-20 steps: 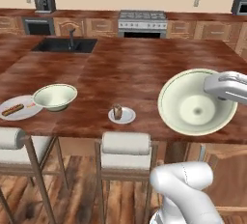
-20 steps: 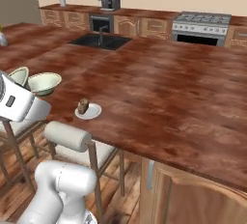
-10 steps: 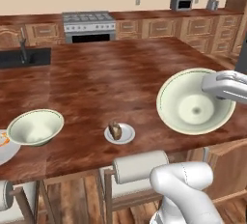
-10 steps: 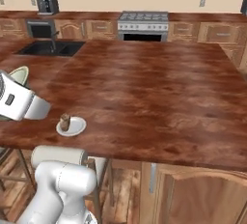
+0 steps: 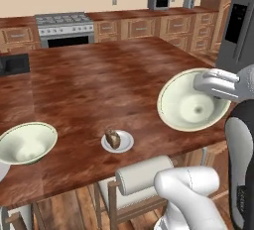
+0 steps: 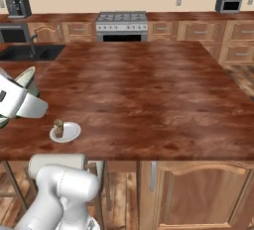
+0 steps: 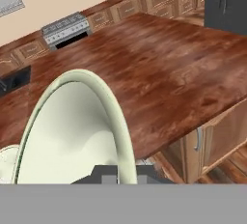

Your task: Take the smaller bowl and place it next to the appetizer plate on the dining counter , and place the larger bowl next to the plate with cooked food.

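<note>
Left base view: the smaller bowl (image 5: 192, 100) is gripped by its rim in the shut gripper (image 5: 206, 82) and carried tilted above the near right part of the dining counter (image 5: 114, 70). The larger bowl (image 5: 26, 143) is seen resting on the counter near the left edge, with the appetizer plate (image 5: 117, 141) and its dark brown chunk a little apart to its right, so the first placement is judged not yet done. The step in hand is judged to be the transport of the smaller bowl. For the next move the counter by the appetizer plate must be reached; the plate with cooked food lies beyond the left edge, and only a white sliver by the larger bowl can be made out. In the hand view the fingertips show on either side of the bowl's rim (image 7: 120, 121).
</note>
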Controlling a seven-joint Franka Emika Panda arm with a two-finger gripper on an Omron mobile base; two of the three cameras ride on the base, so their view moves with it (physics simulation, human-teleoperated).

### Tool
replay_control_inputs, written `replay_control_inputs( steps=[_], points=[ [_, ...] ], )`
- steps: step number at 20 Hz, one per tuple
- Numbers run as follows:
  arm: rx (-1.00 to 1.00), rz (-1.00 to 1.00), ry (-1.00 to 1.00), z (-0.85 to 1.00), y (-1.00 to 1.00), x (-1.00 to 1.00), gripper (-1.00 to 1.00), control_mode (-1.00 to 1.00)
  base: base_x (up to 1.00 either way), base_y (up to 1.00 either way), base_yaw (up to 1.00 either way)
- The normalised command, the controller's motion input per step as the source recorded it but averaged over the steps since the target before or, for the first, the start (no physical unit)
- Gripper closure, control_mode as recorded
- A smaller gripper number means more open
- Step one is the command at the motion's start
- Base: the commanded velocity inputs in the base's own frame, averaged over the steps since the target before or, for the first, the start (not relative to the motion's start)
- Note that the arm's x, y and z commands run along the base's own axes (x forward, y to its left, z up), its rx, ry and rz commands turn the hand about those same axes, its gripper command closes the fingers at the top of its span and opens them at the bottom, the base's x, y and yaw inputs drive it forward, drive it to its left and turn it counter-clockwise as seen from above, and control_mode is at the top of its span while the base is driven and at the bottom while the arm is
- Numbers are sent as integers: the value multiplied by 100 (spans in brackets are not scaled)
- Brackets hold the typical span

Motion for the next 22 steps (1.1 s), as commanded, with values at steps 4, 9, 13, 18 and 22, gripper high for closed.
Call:
replay_control_inputs(
  steps=[4,9,13,18,22],
  points=[
    [-2,-23,4,-17,-5,61,100,-100,0,0,0],
    [0,-14,7,-24,-19,30,100,-100,0,0,0],
    [10,-6,3,-38,-42,0,100,-100,0,0,0],
    [28,0,0,-22,-38,0,100,-100,0,0,0],
    [25,7,0,-8,-22,0,100,-100,0,0,0]
  ],
)
